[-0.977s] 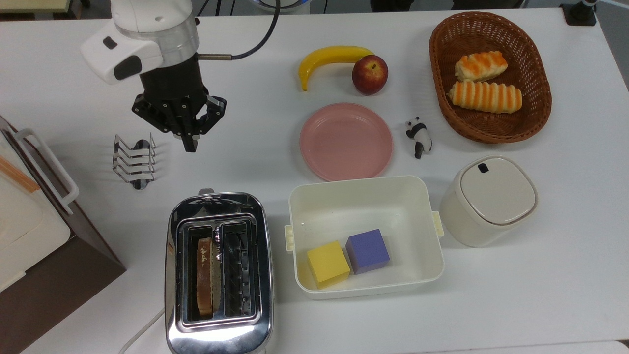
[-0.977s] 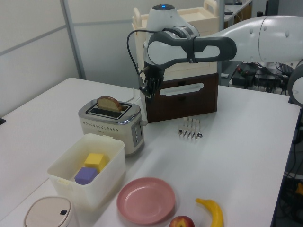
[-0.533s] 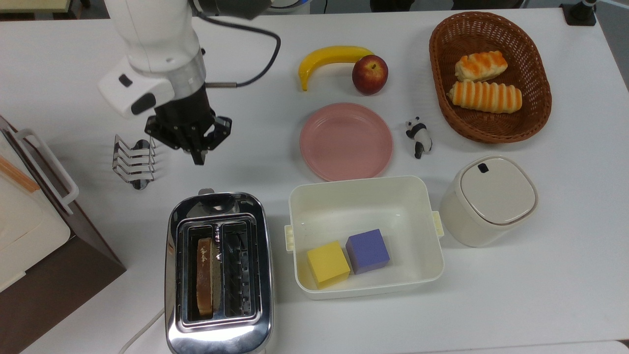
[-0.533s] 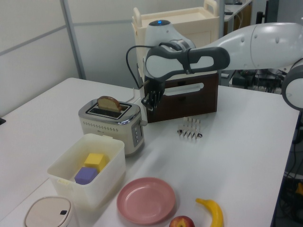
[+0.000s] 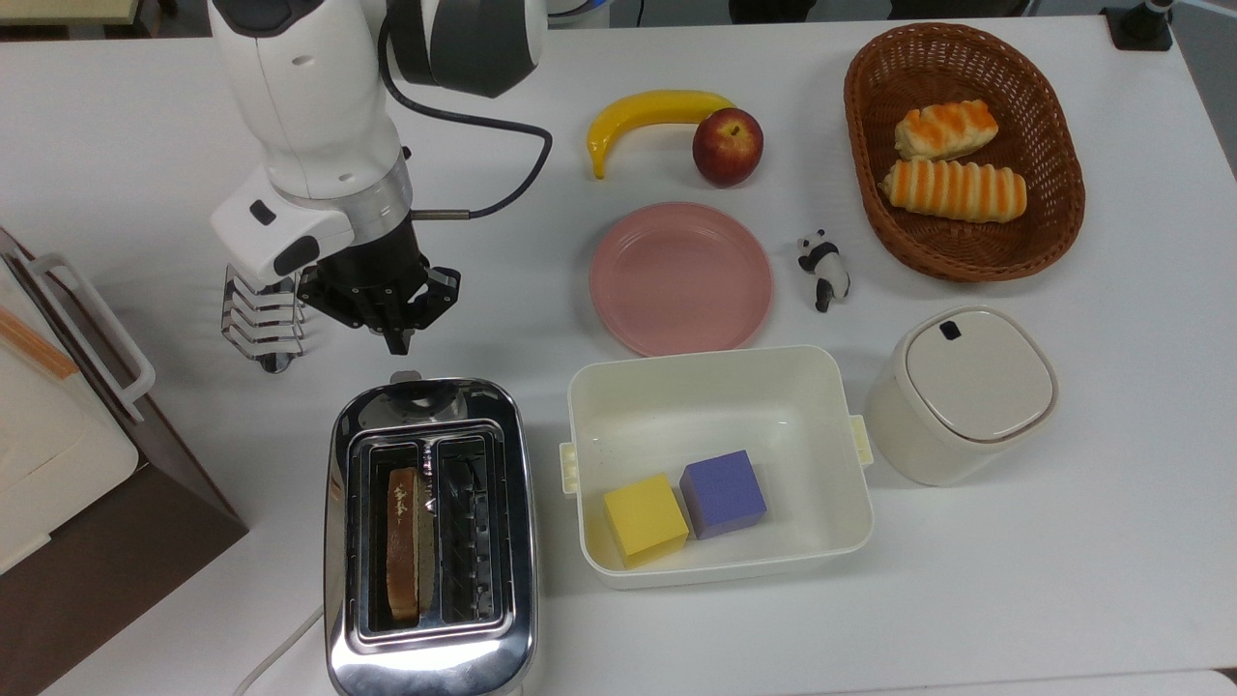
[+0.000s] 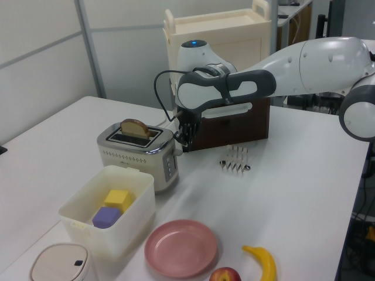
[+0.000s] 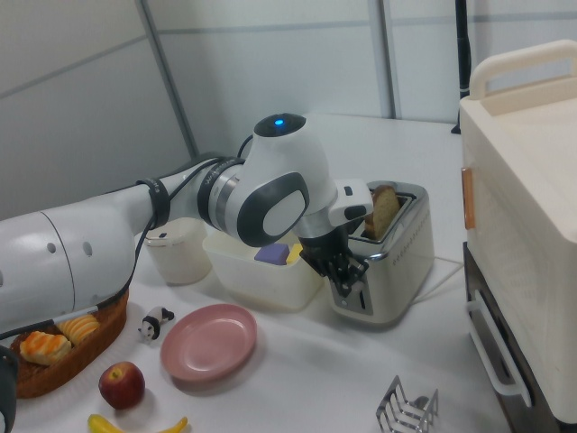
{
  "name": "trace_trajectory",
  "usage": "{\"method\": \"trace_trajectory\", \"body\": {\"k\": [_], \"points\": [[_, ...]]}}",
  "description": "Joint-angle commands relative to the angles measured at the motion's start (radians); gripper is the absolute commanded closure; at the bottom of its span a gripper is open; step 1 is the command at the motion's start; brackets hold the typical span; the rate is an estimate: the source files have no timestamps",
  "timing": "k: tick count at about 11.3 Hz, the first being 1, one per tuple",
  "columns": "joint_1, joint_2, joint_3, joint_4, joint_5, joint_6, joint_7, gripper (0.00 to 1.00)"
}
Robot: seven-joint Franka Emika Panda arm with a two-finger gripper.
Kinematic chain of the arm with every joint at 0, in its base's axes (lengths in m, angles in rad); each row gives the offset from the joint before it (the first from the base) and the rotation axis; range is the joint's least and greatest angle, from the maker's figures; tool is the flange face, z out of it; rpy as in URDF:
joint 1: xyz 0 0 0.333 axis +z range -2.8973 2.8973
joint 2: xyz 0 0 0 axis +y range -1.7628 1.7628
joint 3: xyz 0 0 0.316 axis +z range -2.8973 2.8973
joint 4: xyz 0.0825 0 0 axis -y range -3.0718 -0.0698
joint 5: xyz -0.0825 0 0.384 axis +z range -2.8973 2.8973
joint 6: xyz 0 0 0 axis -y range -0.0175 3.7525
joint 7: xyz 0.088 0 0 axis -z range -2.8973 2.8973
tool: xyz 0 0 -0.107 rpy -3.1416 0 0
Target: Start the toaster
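Jaws [image 5: 396, 340] moved toward toaster [image 5: 430, 536] | pressed together, holding nothing | hovering just above its lever end

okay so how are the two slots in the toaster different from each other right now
In the top view, the toaster's left slot holds a slice of bread, standing on edge; the right slot holds no bread, so its wire guides show. In the left view the slice pokes above the top. Both slots are long, narrow and parallel, side by side in the same chrome top.

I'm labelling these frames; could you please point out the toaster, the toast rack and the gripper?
toaster [image 5: 430, 657], top view, chrome front edge.
toast rack [image 5: 261, 333], top view, wire loops.
gripper [image 5: 396, 340], top view, between its fingertips.
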Motion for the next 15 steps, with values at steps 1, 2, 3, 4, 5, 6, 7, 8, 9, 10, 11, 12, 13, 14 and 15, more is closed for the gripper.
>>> {"method": "trace_trajectory", "body": {"k": [1,2,3,4,5,6,7,8,9,10,11,12,13,14,15], "points": [[0.011,0.004,-0.005,-0.017,0.004,0.132,-0.008,1.00],[0.013,0.013,-0.005,-0.015,0.004,0.137,-0.007,1.00],[0.013,0.015,-0.005,-0.015,0.004,0.139,-0.007,1.00],[0.013,0.015,-0.005,-0.015,0.004,0.139,-0.007,1.00],[0.013,0.016,-0.005,-0.015,0.002,0.139,-0.008,1.00],[0.013,0.021,-0.005,-0.015,0.001,0.139,-0.008,1.00],[0.013,0.025,-0.005,-0.015,-0.003,0.139,-0.010,1.00],[0.013,0.033,-0.005,-0.017,-0.006,0.139,-0.013,1.00],[0.014,0.041,-0.005,-0.015,-0.007,0.139,-0.013,1.00],[0.021,0.048,-0.005,-0.017,-0.012,0.139,-0.016,1.00],[0.034,0.063,-0.005,-0.017,-0.018,0.140,-0.016,1.00],[0.034,0.076,-0.005,-0.017,-0.022,0.143,-0.016,1.00],[0.034,0.079,-0.005,-0.030,-0.047,0.146,-0.016,1.00],[0.034,0.085,-0.005,-0.036,-0.053,0.146,-0.016,1.00],[0.034,0.090,-0.005,-0.037,-0.053,0.146,-0.016,1.00]]}}
